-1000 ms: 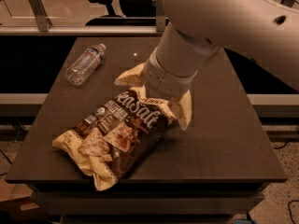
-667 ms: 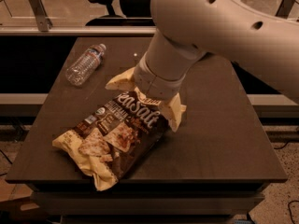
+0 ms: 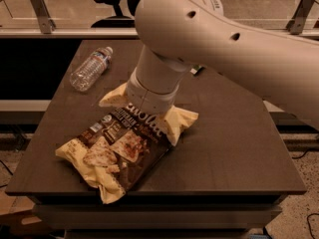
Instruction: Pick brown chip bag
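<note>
Now gripper (image 3: pixel 148 102) sits over brown chip bag (image 3: pixel 117 148)

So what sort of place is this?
Probably an office or lab: an office chair behind the dark table, a water bottle, and the arm's gripper at the brown chip bag.

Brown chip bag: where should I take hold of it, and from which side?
Probably its upper end, from straight above. The brown chip bag lies flat and diagonal on the table, so no edge is open to a sideways approach, while its puffy, crinkled top can be pinched across the short width. The gripper sits over that end, partly hidden below the wrist.
</note>
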Robot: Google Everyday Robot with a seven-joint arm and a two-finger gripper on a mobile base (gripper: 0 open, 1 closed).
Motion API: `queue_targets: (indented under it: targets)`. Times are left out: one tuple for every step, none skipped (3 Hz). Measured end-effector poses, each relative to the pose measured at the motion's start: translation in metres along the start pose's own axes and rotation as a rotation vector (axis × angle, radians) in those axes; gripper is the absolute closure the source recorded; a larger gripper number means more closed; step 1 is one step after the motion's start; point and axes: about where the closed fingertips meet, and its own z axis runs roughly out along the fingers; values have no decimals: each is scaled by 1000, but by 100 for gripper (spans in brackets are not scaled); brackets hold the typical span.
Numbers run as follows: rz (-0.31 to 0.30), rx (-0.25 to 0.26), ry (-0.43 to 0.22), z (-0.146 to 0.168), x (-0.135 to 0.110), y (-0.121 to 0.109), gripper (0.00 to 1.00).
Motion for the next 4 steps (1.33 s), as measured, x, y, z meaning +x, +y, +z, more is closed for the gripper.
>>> queue_targets:
  targets:
    - [0, -21, -15, 13, -3, 1, 0]
    - [-2, -27, -30, 20, -5, 3, 2]
    - [-14, -29, -46, 25, -6, 3, 20]
    - [-16, -28, -47, 23, -6, 2, 43]
